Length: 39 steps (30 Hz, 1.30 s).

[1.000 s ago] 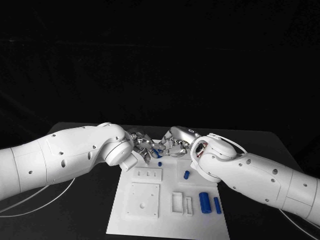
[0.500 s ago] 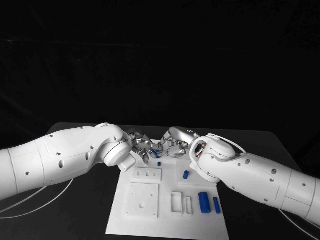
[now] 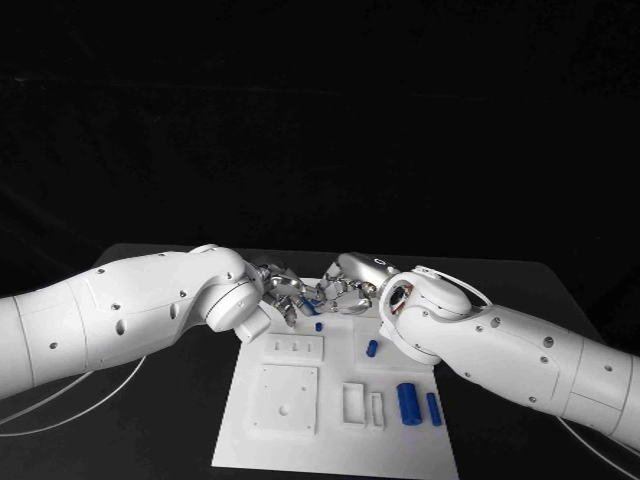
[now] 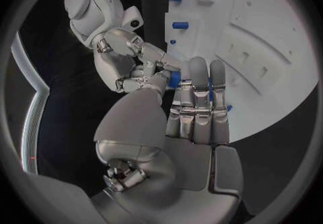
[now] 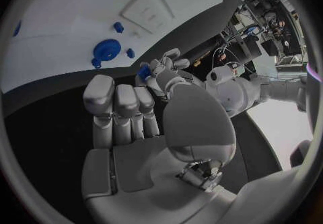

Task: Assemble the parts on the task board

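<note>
We see both hands meeting at board [image 3: 335,420] far edge — left hand [image 3: 280,283] and right hand [image 3: 352,285] pinching one blue part [image 3: 310,305], spare parts [image 3: 410,403] on board

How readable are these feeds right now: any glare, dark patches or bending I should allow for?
Head view: the background is black, the task board evenly lit and readable, and the two robot hands meet in shade at its far edge. Left wrist view: fisheye bends the board's edges; the left robot hand shows soft glare. Right wrist view: same bending; the right robot hand is evenly lit, with the table dark beside it.
</note>
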Each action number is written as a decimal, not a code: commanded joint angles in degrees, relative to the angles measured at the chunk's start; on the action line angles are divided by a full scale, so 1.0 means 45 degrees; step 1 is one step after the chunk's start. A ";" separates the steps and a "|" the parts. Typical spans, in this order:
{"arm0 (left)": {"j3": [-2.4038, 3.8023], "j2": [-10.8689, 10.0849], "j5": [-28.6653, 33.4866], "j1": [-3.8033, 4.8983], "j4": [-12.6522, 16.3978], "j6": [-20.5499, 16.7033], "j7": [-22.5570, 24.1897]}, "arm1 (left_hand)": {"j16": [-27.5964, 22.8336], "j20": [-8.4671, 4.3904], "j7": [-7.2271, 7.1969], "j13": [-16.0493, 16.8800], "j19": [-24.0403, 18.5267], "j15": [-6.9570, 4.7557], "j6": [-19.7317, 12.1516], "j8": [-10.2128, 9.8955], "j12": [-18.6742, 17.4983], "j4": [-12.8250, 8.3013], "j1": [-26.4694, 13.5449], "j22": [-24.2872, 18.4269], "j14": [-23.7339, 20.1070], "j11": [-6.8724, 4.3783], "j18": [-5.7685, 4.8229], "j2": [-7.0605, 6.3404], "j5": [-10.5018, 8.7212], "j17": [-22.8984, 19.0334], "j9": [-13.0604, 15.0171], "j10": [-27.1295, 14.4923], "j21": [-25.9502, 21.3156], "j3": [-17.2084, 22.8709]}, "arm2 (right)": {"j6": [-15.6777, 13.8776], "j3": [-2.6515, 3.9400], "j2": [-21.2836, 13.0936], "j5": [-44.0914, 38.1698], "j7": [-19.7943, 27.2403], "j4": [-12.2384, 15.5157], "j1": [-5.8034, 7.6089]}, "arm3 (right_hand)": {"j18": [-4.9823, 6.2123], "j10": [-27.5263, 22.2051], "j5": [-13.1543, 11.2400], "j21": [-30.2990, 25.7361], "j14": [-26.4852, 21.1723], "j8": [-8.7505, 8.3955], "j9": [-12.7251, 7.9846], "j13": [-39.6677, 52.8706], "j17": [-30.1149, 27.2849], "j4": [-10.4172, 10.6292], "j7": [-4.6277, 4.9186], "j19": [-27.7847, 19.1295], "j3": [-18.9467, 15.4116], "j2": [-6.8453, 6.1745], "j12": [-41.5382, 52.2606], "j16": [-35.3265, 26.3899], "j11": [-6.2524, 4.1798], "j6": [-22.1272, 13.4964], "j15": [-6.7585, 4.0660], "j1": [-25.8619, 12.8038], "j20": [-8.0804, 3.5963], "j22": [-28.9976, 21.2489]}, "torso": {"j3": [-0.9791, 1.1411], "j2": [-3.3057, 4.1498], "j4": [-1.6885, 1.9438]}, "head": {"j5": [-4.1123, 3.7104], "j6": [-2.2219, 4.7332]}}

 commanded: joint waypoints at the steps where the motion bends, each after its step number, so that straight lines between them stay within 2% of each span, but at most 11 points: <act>1: 0.0018 -0.0023 0.0061 0.0023 0.0004 0.0142 0.0029 | 0.0067 -0.0018 -0.0633 0.0001 -0.0039 -0.0015 0.0680 0.0030 0.0044 0.0053 -0.0154 0.0012 -0.0060 -0.0087 -0.0163 -0.0012 0.0037 0.0016 0.0082 0.0544 -0.0003 -0.0022 | 0.0278 -0.0016 -0.0047 -0.0128 -0.0066 -0.0049 -0.0023 | -0.0021 -0.0043 0.0036 -0.0052 0.0021 0.0045 0.0020 -0.0017 -0.0006 -0.0051 -0.0021 0.0382 0.0050 0.0076 -0.0013 -0.0080 -0.0069 0.0160 -0.0067 0.0040 -0.0090 0.1410 | -0.0004 0.0006 -0.0008 | -0.0013 -0.0021; 4: 0.0017 -0.0028 0.0070 0.0023 0.0009 0.0142 0.0040 | 0.0129 -0.0028 -0.0637 0.0001 -0.0039 -0.0019 0.0710 0.0031 0.0066 0.0070 -0.0130 0.0031 -0.0093 -0.0090 -0.0170 0.0028 0.0293 0.0021 0.0166 0.0545 -0.0017 0.0093 | 0.0272 -0.0017 -0.0042 -0.0128 -0.0066 -0.0049 -0.0024 | -0.0021 -0.0045 0.0031 -0.0056 0.0021 0.0046 0.0021 -0.0017 -0.0010 -0.0069 -0.0020 0.0381 0.0061 0.0088 -0.0014 -0.0086 -0.0069 0.0168 -0.0068 0.0039 -0.0093 0.1409 | 0.0010 0.0000 -0.0001 | -0.0016 -0.0037; 5: 0.0017 -0.0029 0.0074 0.0023 0.0011 0.0147 0.0045 | 0.0149 -0.0031 -0.0630 -0.0004 -0.0045 -0.0013 0.0694 0.0025 0.0054 0.0084 -0.0151 0.0044 -0.0107 -0.0099 -0.0167 0.0001 0.0797 0.0020 0.0191 0.0534 -0.0018 0.0177 | 0.0271 -0.0017 -0.0041 -0.0128 -0.0067 -0.0050 -0.0024 | -0.0024 -0.0043 0.0032 -0.0046 0.0021 0.0045 0.0020 -0.0013 -0.0010 -0.0079 -0.0021 0.0383 0.0074 0.0101 -0.0008 -0.0086 -0.0070 0.0167 -0.0068 0.0041 -0.0093 0.1411 | 0.0007 0.0000 -0.0001 | -0.0016 -0.0037; 7: 0.0016 -0.0033 0.0083 0.0023 0.0016 0.0168 0.0058 | 0.0192 -0.0032 -0.0616 0.0001 -0.0061 -0.0018 0.0689 0.0026 0.0064 0.0119 -0.0246 0.0073 -0.0121 -0.0090 -0.0163 -0.0039 0.1225 0.0022 0.0234 0.0543 -0.0012 0.0328 | 0.0266 -0.0017 -0.0041 -0.0129 -0.0069 -0.0054 -0.0024 | -0.0023 -0.0044 0.0031 -0.0049 0.0021 0.0044 0.0020 -0.0014 -0.0011 -0.0083 -0.0020 0.0382 0.0078 0.0104 -0.0009 -0.0088 -0.0070 0.0167 -0.0068 0.0042 -0.0093 0.1411 | 0.0001 0.0001 0.0005 | -0.0016 -0.0031; 12: 0.0015 -0.0048 0.0122 0.0023 0.0026 0.0252 0.0128 | 0.0398 -0.0048 -0.0596 0.0011 -0.0114 -0.0042 0.0719 0.0022 0.0151 -0.0016 -0.0313 0.0163 -0.0131 -0.0097 -0.0164 -0.0024 0.1415 0.0070 0.0307 0.0551 0.0015 0.0744 | 0.0246 -0.0018 -0.0039 -0.0129 -0.0070 -0.0084 -0.0024 | -0.0026 -0.0056 0.0033 -0.0058 0.0023 0.0046 0.0021 -0.0025 -0.0026 -0.0204 -0.0018 0.0378 0.0171 0.0165 -0.0022 -0.0105 -0.0073 0.0184 -0.0070 0.0011 -0.0097 0.1411 | -0.0007 -0.0003 0.0007 | 0.0010 -0.0057; 14: 0.0015 -0.0062 0.0146 0.0023 0.0036 0.0288 0.0160 | 0.0605 -0.0080 -0.0559 0.0020 -0.0162 -0.0072 0.0759 0.0015 0.0245 -0.0255 -0.0191 0.0251 -0.0132 -0.0102 -0.0148 0.0061 0.1172 0.0153 0.0311 0.0552 0.0093 0.1299 | 0.0243 -0.0018 -0.0042 -0.0130 -0.0073 -0.0093 -0.0024 | -0.0029 -0.0058 0.0018 -0.0054 0.0021 0.0046 0.0022 -0.0019 -0.0024 -0.0258 -0.0012 0.0377 0.0226 0.0224 -0.0015 -0.0105 -0.0072 0.0210 -0.0073 0.0026 -0.0099 0.1412 | -0.0011 0.0000 0.0008 | 0.0001 -0.0064; 20: 0.0015 -0.0091 0.0164 0.0023 0.0050 0.0302 0.0204 | 0.1213 -0.0123 -0.0603 0.0044 -0.0280 -0.0121 0.0920 0.0014 0.0618 -0.0572 -0.0601 0.0547 -0.0269 -0.0161 -0.0134 -0.0020 0.1083 0.0337 0.0326 0.0553 0.0346 0.2040 | 0.0254 -0.0019 -0.0050 -0.0149 -0.0082 -0.0133 -0.0025 | -0.0031 -0.0057 0.0022 -0.0052 0.0020 0.0048 0.0023 -0.0010 -0.0023 -0.0315 -0.0007 0.0378 0.0279 0.0247 -0.0003 -0.0105 -0.0070 0.0208 -0.0071 0.0027 -0.0100 0.1412 | 0.0008 -0.0005 -0.0007 | 0.0001 -0.0062; 24: 0.0015 -0.0118 0.0168 0.0023 0.0068 0.0298 0.0225 | 0.1491 -0.0149 -0.0645 0.0038 -0.0300 -0.0146 0.1043 0.0017 0.0792 -0.0680 -0.0750 0.0638 -0.0340 -0.0194 -0.0160 -0.0022 0.1015 0.0331 0.0322 0.0558 0.0351 0.2078 | 0.0258 -0.0020 -0.0064 -0.0168 -0.0088 -0.0176 -0.0025 | -0.0031 -0.0057 0.0022 -0.0052 0.0020 0.0048 0.0023 -0.0010 -0.0023 -0.0315 -0.0007 0.0378 0.0279 0.0247 -0.0003 -0.0105 -0.0070 0.0208 -0.0071 0.0027 -0.0100 0.1412 | -0.0004 -0.0006 -0.0011 | 0.0004 -0.0068; 30: 0.0015 -0.0149 0.0147 0.0023 0.0087 0.0351 0.0225 | 0.1922 -0.0210 -0.0730 0.0112 -0.0235 -0.0219 0.1258 0.0019 0.1205 -0.0666 -0.0699 0.0754 -0.0324 -0.0273 -0.0191 -0.0063 0.0711 0.0412 0.0322 0.0569 0.0421 0.1924 | 0.0242 -0.0021 -0.0091 -0.0198 -0.0096 -0.0238 -0.0025 | -0.0029 -0.0062 0.0043 -0.0061 0.0020 0.0045 0.0022 -0.0020 -0.0019 -0.0401 -0.0004 0.0376 0.0332 0.0240 -0.0012 -0.0101 -0.0069 0.0211 -0.0072 -0.0040 -0.0099 0.1409 | 0.0013 -0.0003 0.0005 | -0.0020 -0.0069; 39: 0.0012 -0.0176 0.0025 0.0020 0.0095 0.0364 0.0206 | 0.3273 -0.0353 -0.0809 0.0301 -0.0231 -0.0354 0.1479 0.0004 0.2028 -0.0661 -0.0579 0.1326 -0.0451 -0.0395 -0.0192 -0.0062 0.0492 0.0713 0.0228 0.0525 0.0969 0.1811 | 0.0177 -0.0022 -0.0125 -0.0210 -0.0096 -0.0270 -0.0026 | -0.0025 -0.0076 0.0073 -0.0072 0.0017 0.0044 0.0020 -0.0053 -0.0022 -0.0400 -0.0008 0.0376 0.0287 0.0144 -0.0050 -0.0109 -0.0068 0.0192 -0.0069 -0.0103 -0.0099 0.1405 | 0.0024 0.0002 -0.0007 | -0.0064 -0.0068</act>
